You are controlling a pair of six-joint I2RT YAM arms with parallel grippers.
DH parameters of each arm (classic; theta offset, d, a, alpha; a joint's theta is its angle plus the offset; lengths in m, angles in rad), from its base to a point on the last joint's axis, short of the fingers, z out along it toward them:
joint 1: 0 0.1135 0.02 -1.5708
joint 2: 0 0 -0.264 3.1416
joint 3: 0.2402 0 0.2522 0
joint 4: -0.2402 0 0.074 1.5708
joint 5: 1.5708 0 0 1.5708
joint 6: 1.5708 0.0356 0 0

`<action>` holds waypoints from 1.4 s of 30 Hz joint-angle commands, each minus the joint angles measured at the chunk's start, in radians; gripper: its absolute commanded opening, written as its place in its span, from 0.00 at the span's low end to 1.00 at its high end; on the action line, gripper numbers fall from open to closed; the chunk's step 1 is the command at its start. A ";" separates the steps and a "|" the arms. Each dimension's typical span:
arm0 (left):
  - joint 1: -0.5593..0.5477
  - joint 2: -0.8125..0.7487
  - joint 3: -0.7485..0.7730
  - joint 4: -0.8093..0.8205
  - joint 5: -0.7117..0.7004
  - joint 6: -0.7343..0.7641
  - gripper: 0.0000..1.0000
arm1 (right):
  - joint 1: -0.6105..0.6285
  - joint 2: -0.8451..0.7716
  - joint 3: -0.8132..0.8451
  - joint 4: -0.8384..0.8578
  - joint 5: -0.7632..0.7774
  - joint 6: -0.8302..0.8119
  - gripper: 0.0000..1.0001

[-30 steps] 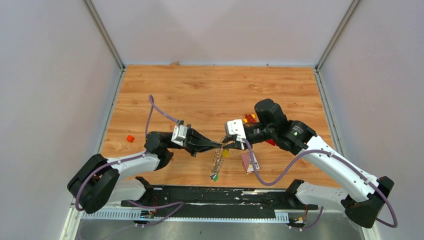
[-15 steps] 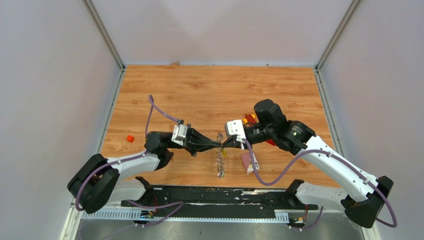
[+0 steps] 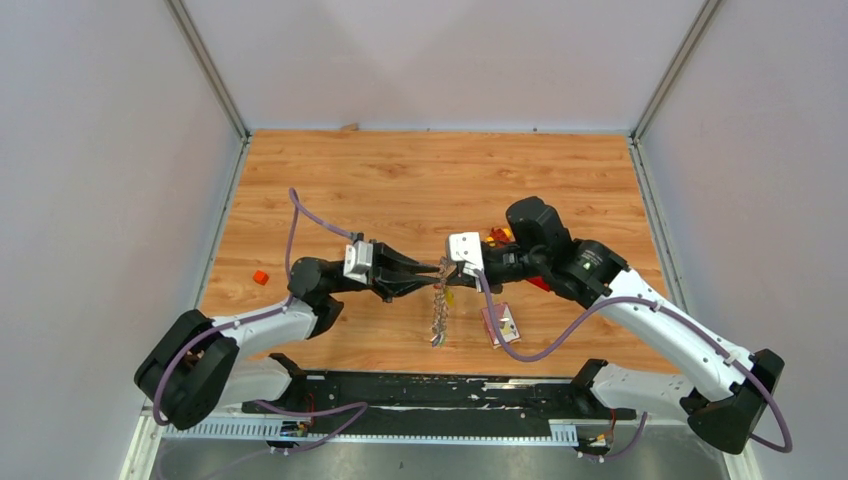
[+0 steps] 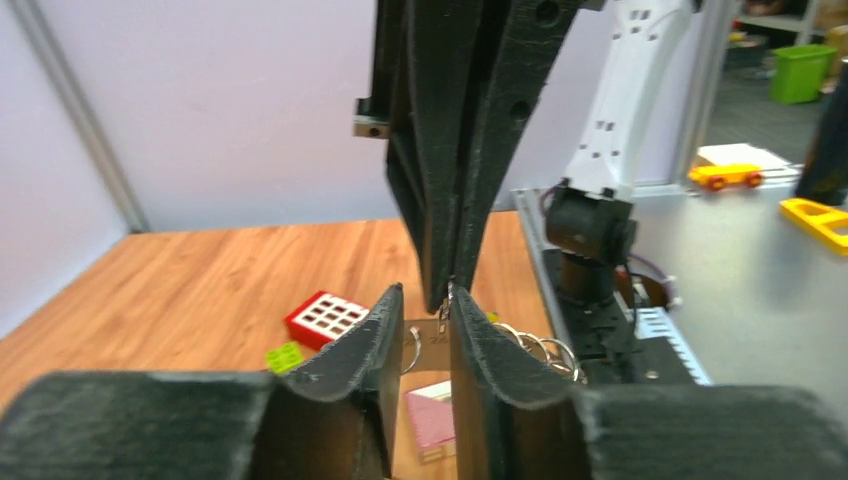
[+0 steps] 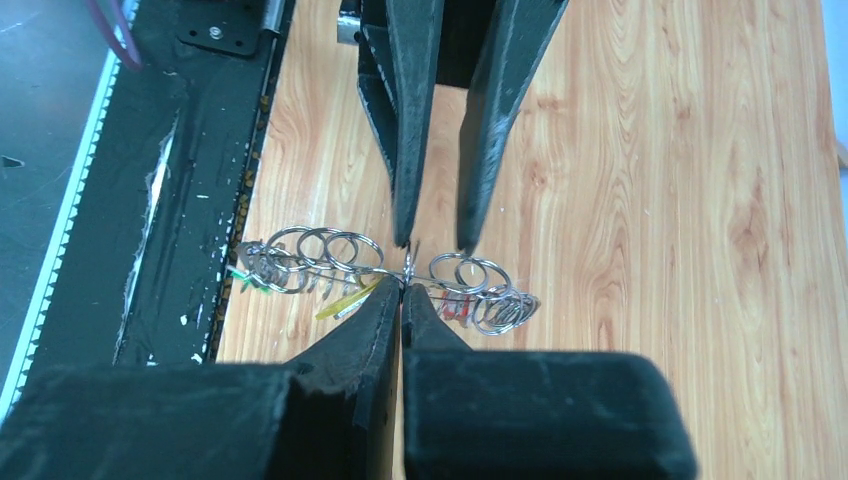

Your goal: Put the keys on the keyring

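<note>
**Q:** Top view: where is the keyring [image 3: 438,310]?
**A:** Just below the frame's centre. It hangs as a thin, silvery strand of linked rings. Its middle is between the tips of the right gripper [image 3: 452,282], and its lower end is well above the table [image 3: 400,180]. The left gripper [image 3: 422,283] points at it from the left, fingers parted.

**Q:** Left wrist view?
**A:** The left gripper [image 4: 425,310] is at the bottom with a clear gap between its fingers. The right gripper [image 4: 445,285] comes down from the top, fingers pressed together. Several silver split rings of the keyring [image 4: 535,350] show at lower right.

**Q:** Right wrist view?
**A:** The right gripper [image 5: 402,292] is at the bottom, clamped on the keyring [image 5: 310,265] at mid-length. The keyring is a row of overlapping wire loops across the frame, with a yellow tag [image 5: 345,300] among them. The left gripper [image 5: 435,240] enters from the top, slightly open, with one tip just beside the wire.
</note>
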State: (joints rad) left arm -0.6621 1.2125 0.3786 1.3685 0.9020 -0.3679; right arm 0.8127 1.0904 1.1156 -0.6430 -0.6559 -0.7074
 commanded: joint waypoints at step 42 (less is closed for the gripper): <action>-0.036 0.005 0.372 -1.017 -0.384 0.292 0.58 | -0.063 0.136 0.122 0.204 0.548 0.465 0.00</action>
State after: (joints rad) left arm -0.6800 1.1885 0.6956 0.3893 0.6067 -0.1207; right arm 0.7631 1.2224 1.1748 -0.5121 -0.0914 -0.2993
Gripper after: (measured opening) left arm 0.603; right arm 0.019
